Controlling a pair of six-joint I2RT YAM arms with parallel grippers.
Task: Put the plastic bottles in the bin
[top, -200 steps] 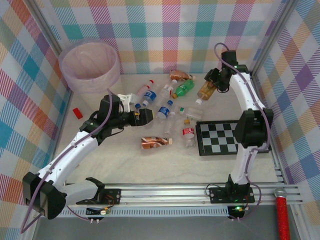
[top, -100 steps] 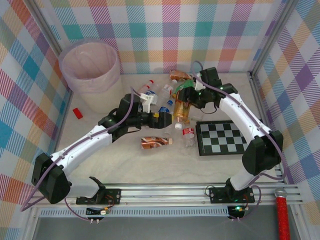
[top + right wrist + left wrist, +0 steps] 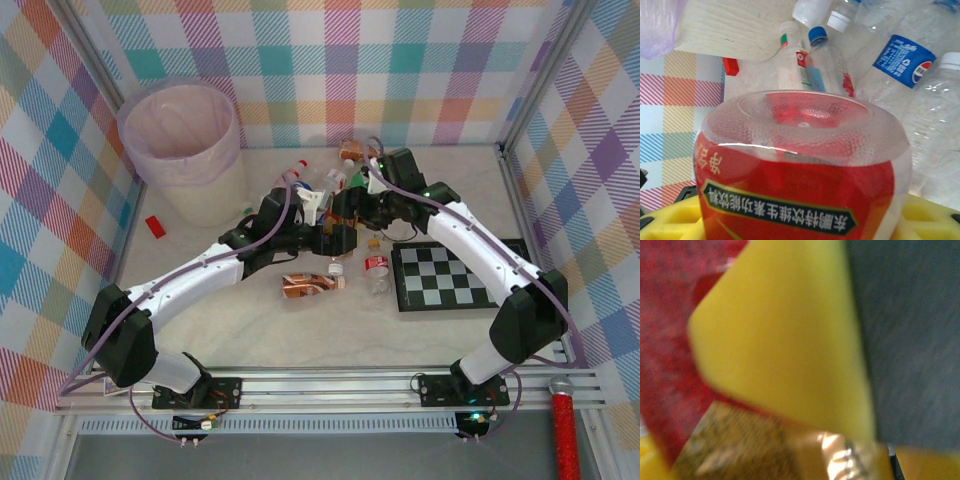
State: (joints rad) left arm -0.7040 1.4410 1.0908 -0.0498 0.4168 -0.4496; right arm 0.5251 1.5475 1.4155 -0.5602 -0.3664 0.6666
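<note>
Right pincer (image 3: 800, 225) is pinching the red-labelled bottle (image 3: 800, 165). Its dimpled base fills the wrist lens, and the yellow pads (image 3: 670, 222) are cut off at the bottom corners. From above, that bottle is hard to pick out where the two pincers meet mid-desk (image 3: 250, 330), well apart from the bin (image 3: 205, 175). Left pincer (image 3: 337, 240): its wrist view is a yellow, red and gold blur, but it is spread nearly fully open.

A white table (image 3: 250, 330) bears a pale bin (image 3: 190, 185), scattered bottles (image 3: 312, 285), a small red block (image 3: 154, 226) and a checkerboard (image 3: 455, 277).
</note>
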